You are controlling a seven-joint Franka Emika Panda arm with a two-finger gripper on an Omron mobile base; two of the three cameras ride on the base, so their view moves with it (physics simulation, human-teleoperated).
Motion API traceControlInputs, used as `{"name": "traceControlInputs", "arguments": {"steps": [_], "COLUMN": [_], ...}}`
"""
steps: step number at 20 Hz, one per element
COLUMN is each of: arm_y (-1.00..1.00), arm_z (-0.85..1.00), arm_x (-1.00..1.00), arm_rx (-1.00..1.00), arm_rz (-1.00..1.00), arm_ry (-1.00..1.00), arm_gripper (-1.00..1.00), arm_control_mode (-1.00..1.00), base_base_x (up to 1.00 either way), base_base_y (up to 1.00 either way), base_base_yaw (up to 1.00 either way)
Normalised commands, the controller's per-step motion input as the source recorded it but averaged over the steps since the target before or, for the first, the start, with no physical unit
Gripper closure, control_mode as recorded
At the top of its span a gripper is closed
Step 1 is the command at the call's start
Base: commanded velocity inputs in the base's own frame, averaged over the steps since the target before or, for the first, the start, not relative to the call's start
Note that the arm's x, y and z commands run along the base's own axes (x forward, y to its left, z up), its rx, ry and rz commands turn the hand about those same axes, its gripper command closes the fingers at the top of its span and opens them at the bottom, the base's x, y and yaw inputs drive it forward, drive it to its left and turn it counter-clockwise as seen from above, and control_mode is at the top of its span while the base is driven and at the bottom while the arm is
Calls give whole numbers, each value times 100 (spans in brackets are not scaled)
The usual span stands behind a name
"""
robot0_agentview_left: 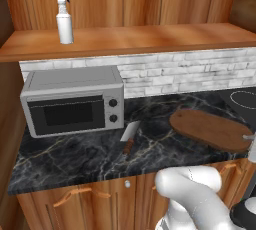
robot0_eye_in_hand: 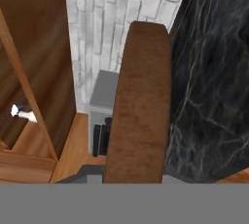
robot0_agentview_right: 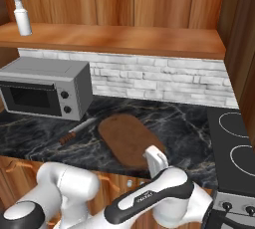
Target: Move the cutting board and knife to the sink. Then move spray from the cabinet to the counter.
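Board (robot0_agentview_right: pixel 130 139) is held up off the counter near the surface's (robot0_agentview_left: pixel 75 156) front edge; the end effector (robot0_agentview_right: pixel 155 159) is clenched at its near end, apparently gripping it. Knife (robot0_agentview_left: pixel 129 137) rests beside the microwave (robot0_agentview_left: pixel 72 101). Spray (robot0_agentview_left: pixel 64 16) stands at the shelf's (robot0_agentview_left: pixel 150 39) left end.

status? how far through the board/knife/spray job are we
Nothing delivered yet. In hand: the tool is shut on the near end of the cutting board, which still looks low over the counter. Left: knife lies by the microwave; spray bottle stands on the cabinet shelf.
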Motion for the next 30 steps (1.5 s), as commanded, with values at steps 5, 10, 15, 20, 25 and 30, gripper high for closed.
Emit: {"name": "traceControlInputs", "arguments": {"steps": [5,10,15,20,25,30], "arm_y": [14,13,14,12,5,0], "arm_z": [40,36,28,26,4,0], "arm_x": [-1,-5,-9,-8,-2,0], "arm_rx": [0,0,0,0,0,0], "arm_rz": [1,0,0,0,0,0], "arm_ry": [0,0,0,0,0,0], "arm_gripper": [100,100,100,100,100,100], "arm_control_mode": [-100,-100,-100,-100,-100,-100], "base_base_x": [0,0,0,0,0,0], "base_base_y": [0,0,0,0,0,0], "base_base_yaw": [0,0,0,0,0,0]}}
